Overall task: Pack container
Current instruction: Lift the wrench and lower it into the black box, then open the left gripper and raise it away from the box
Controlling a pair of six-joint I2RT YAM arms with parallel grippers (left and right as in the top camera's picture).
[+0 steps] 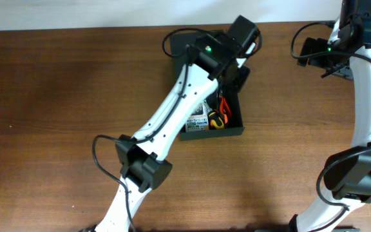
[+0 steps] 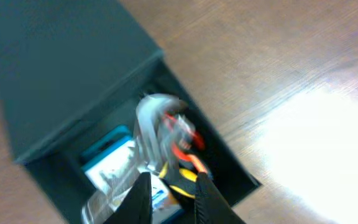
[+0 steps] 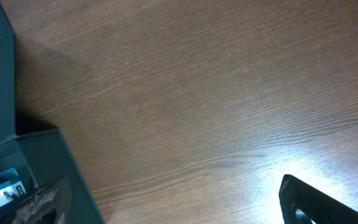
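left gripper (image 2: pixel 174 182): directly above the container (image 1: pixel 227 133), jaws narrow, grip unclear
right gripper (image 1: pixel 309 53): spread wide, empty, well apart

The container (image 1: pixel 227 133) is very dark green, almost black. The table (image 1: pixel 57 96) is brown with thin wood lines. The card pack (image 1: pixel 197 122) is blue and white. The orange tool (image 1: pixel 225 105) has red-orange handles. The yellow tool (image 1: pixel 217 121) has black on it. The left arm (image 1: pixel 172 113) is white with black parts.
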